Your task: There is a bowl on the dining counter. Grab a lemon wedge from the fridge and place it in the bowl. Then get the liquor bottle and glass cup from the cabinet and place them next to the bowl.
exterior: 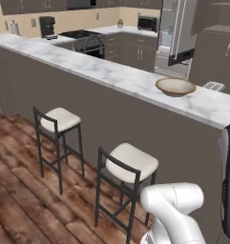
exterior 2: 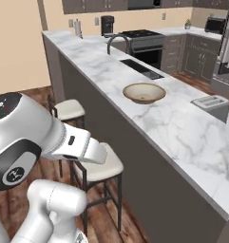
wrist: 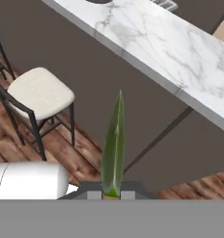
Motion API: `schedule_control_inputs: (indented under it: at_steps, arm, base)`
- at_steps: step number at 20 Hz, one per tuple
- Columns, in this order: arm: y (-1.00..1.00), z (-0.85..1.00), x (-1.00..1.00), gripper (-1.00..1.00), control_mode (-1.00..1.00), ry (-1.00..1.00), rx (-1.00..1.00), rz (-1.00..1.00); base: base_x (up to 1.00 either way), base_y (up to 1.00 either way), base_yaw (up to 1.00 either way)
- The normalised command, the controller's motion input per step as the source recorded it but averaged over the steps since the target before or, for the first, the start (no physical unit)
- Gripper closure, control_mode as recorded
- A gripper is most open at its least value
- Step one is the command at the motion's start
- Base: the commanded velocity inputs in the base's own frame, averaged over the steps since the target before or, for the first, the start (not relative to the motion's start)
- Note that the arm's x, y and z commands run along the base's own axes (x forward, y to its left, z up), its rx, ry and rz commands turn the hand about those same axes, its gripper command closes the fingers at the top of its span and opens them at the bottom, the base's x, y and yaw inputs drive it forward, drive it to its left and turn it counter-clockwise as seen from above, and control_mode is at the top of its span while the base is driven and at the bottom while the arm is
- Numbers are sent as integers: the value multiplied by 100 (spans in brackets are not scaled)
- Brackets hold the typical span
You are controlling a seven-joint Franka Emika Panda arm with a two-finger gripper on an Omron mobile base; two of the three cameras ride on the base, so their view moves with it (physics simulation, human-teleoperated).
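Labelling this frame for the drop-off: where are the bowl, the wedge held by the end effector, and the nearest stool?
Shallow tan bowl [exterior 2: 144,92]: right base view, inner basin.
Green lemon wedge [wrist: 115,144]: hand view, mid rind.
Cream-cushioned black stool [exterior: 132,161]: left base view, seat.

obstacles: 2 stools [exterior: 130,164] below dining counter [exterior: 111,76] | free: marble beside bowl [exterior 2: 144,93]

A home kitchen: marble dining counter [exterior: 111,76] with bar stools [exterior: 128,164], stove [exterior: 85,40], sink [exterior 2: 139,67], microwave [exterior: 147,23].
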Motion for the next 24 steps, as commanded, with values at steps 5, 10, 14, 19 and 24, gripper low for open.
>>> schedule_control_inputs:
  at_steps: [5,10,14,19,24]
  arm:
    - [0,0,0,100,100,0,0,0]
    - [0,0,0,100,100,0,0,0]
    - [0,0,0,100,100,0,0,0]
    - [0,0,0,100,100,0,0,0]
    - [0,0,0,100,100,0,0,0]
  base:
    - [55,-9,-35]
    - [69,-1,-33]
    - [79,0,-32]
    - [55,0,-27]
    - [17,0,-7]
